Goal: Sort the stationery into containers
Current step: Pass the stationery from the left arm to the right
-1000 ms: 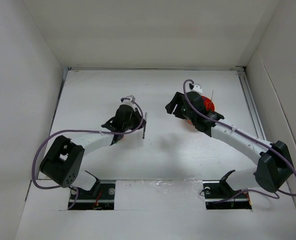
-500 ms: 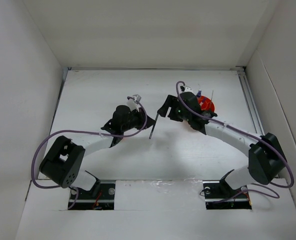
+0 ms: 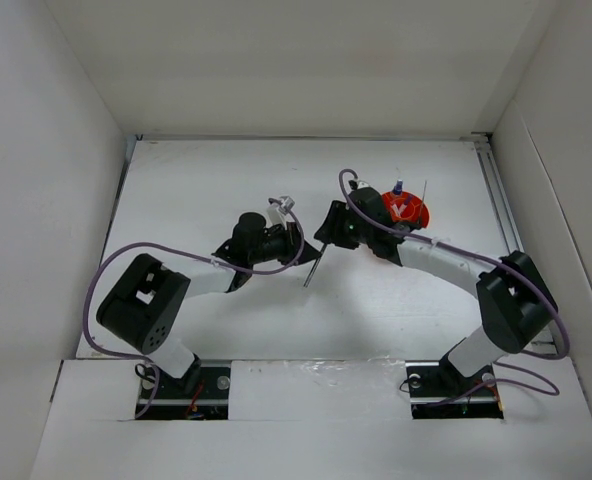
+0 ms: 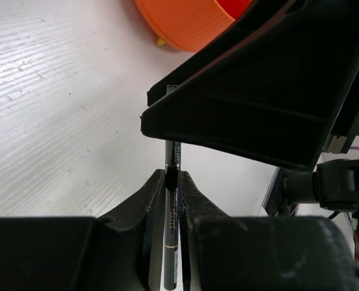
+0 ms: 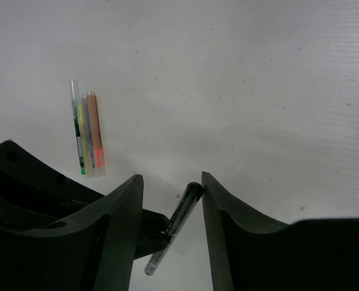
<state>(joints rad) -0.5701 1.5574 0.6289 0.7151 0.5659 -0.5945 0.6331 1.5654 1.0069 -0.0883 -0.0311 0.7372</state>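
A dark pen (image 4: 174, 154) is clamped between the closed fingers of the left gripper (image 4: 173, 182) above the middle of the table (image 3: 196, 190), with its free end projecting past the fingertips. That end is flanked by the parted jaws of the right gripper (image 5: 172, 182), which are not closed on it. The orange tub (image 3: 419, 215) is seen just behind the right gripper, toward the table's far edge and right of its middle
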